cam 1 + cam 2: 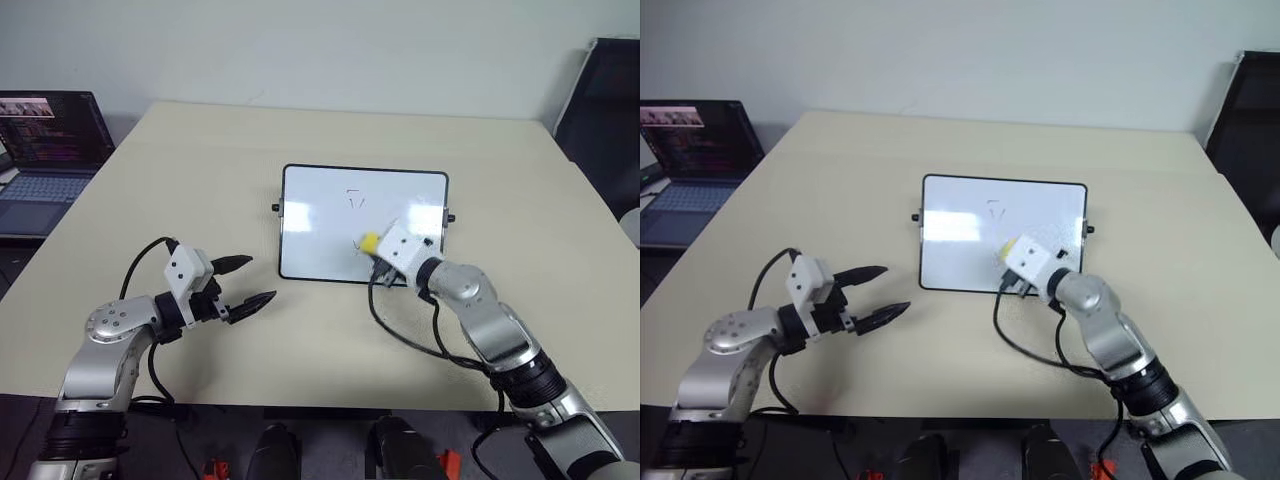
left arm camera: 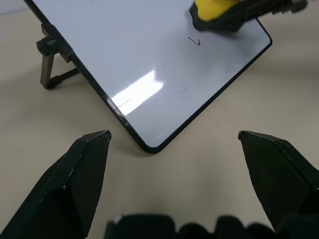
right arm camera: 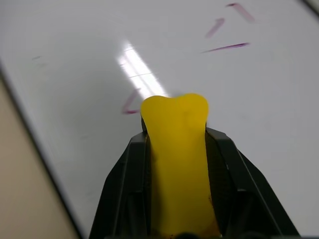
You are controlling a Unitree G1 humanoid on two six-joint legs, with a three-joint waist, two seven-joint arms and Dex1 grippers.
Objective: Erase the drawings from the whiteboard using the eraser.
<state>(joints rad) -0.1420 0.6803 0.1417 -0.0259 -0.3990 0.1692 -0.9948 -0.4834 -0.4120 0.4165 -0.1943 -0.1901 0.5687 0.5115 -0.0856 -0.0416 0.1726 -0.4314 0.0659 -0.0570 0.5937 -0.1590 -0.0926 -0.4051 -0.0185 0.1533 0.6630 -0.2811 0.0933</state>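
The left claw [image 1: 247, 283] pointed forward and toward the right arm, its two black fingers [image 2: 75, 184] spread wide with nothing between them. The right arm reached forward with its wrist bent inward, and the right claw [image 3: 174, 149] was clamped tight on the yellow eraser [image 3: 178, 164].

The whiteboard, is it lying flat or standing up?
Propped up, leaning back. The whiteboard rests on small black legs behind it on the table.

At your nine o'clock the laptop [image 1: 48, 150] is running off the frame's edge; the right gripper [image 1: 375, 252] is hiding the whiteboard's [image 1: 320, 225] lower marks; the scribble [image 1: 355, 198] is reading too small.
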